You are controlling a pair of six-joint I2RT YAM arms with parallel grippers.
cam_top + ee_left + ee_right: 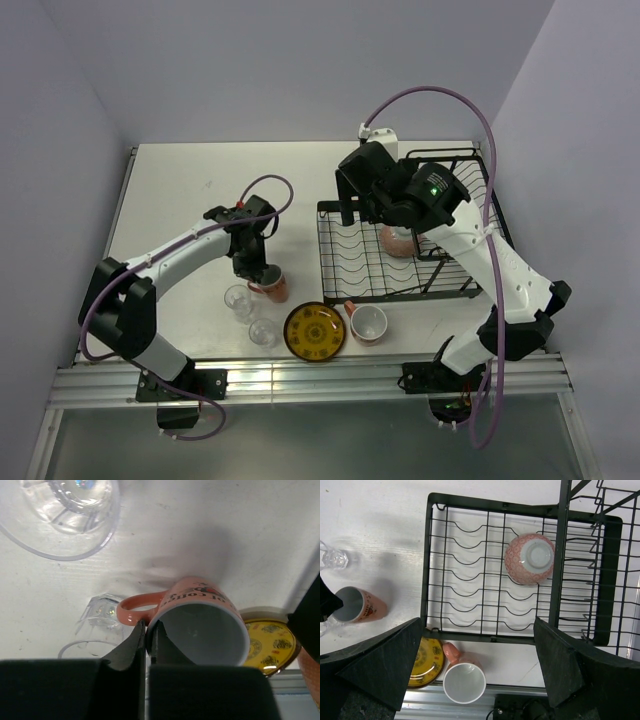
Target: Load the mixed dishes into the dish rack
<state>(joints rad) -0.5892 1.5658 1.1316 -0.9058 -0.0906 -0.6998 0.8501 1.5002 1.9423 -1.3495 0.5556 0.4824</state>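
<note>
The left claw [146, 639] pinches the rim of a salmon-pink mug [200, 625] right next to its handle, one finger inside the white cup and one outside. A clear glass [60, 520] stands on the table beyond its fingertips, a second glass [100, 617] just beside the handle, and the yellow plate [270, 645] on the mug's other side. The right claw [478, 625] hangs spread wide over the dish rack [426, 580], with the pink bowl [529, 559] upside down in the low tray ahead of its fingers and the other mug [464, 682] upright on the table near the gap between them.
</note>
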